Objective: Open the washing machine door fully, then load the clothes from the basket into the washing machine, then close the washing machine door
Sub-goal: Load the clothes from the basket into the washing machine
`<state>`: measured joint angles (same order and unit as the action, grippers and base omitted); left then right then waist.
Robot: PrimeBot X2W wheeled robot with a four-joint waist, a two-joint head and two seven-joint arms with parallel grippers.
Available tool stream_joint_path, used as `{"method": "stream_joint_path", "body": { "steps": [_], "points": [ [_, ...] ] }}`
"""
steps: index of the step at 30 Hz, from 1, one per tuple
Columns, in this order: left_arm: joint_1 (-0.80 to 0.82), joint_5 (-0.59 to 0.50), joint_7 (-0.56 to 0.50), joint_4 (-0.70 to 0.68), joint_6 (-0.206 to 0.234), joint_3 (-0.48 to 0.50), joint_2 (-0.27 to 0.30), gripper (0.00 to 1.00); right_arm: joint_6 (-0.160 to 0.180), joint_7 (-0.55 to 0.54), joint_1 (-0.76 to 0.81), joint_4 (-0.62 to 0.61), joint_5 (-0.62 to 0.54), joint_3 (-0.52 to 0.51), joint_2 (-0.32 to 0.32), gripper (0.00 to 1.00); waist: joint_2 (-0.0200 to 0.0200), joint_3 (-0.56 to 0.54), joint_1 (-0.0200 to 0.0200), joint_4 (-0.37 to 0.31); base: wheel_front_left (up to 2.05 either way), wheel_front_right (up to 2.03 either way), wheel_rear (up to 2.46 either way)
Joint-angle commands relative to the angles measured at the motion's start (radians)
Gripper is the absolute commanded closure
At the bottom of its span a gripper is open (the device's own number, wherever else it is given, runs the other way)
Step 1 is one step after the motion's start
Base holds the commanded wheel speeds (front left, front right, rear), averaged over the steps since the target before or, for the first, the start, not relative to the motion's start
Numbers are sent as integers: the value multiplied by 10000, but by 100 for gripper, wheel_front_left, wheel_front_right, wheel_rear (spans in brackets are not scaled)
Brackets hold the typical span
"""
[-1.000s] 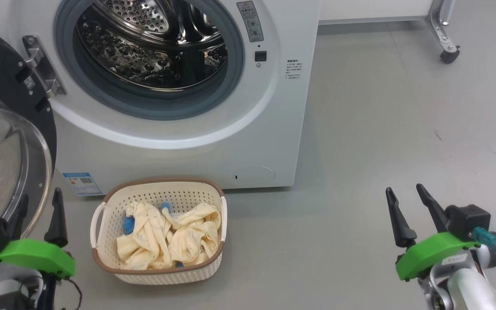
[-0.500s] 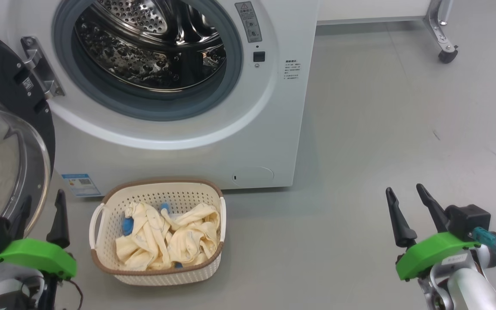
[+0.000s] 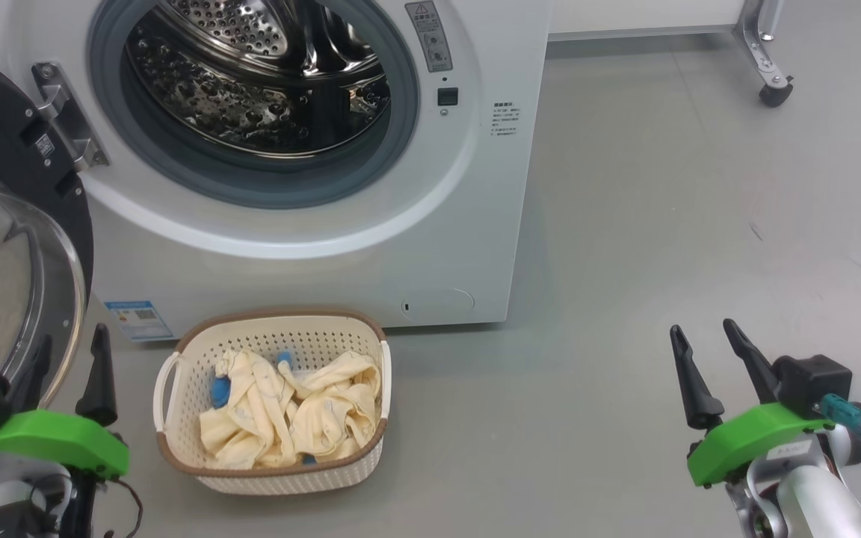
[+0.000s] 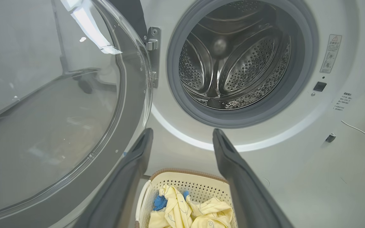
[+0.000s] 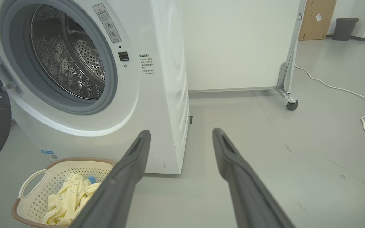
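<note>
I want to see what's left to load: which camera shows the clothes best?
The head view: it looks down on the whole pile of clothes in the basket. The left wrist view cuts the pile off at its bottom edge; in the right wrist view a gripper finger hides part of it.

At your twelve o'clock, the washing machine (image 3: pixel 311 276) shows you glossy white panels, a shiny perforated steel drum (image 3: pixel 236 112) and a matt grey rubber seal (image 3: pixel 404 127). At six, the basket (image 3: pixel 288 478) is matt perforated plastic, the clothes (image 3: pixel 288 418) soft cloth. At nine, the washing machine door (image 3: pixel 4 299) is smooth clear glass.
</note>
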<state>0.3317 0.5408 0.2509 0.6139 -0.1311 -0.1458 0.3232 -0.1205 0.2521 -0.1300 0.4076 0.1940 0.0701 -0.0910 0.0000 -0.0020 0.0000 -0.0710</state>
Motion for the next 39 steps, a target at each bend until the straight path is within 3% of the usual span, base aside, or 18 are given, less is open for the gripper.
{"method": "stream_joint_path", "body": {
  "steps": [1, 20, 39],
  "points": [
    [621, 90, 109, -339, 4, 353, 518, 0, -102, 97, -366, -313, 64, 177, -112, 0, 0, 6, 0, 5, 87, -87, 0],
    [625, 84, 109, -436, 4, 192, 519, 0, -102, 97, -374, -347, 59, 159, -107, 0, 0, 108, 0, 63, 150, -150, 0],
    [169, 162, 109, -585, 4, 138, 410, 0, -102, 97, -337, -352, 41, 173, -109, 0, 0, 27, 0, 100, 14, -14, 0]
  ]
}}
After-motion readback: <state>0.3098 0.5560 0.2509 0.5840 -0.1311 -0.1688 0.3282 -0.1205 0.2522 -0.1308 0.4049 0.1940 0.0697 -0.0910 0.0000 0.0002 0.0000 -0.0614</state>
